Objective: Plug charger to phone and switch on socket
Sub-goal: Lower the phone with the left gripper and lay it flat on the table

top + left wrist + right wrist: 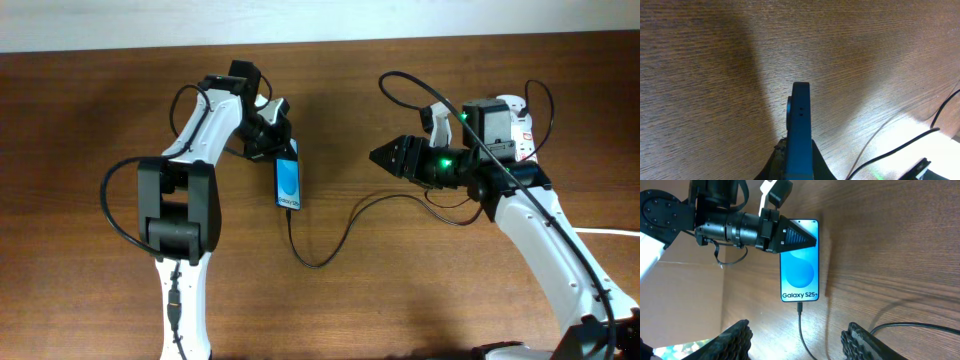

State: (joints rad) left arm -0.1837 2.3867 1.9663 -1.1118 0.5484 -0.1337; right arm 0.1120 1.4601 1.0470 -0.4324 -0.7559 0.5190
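Phone, mid-table w/ long axis far-to-near, is pinched at far end by L gripper; charger is seen plugged in. Socket, toward table's far-right, is seen behind half-open, empty R gripper, the nearer one.

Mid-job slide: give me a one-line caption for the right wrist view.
Left gripper pinches the top end of the lit phone, with the charger plugged into its bottom edge.

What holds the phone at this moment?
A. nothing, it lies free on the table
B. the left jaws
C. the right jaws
B: the jaws of the left gripper are shut on the top end of the phone; the right gripper stands open, apart from it.
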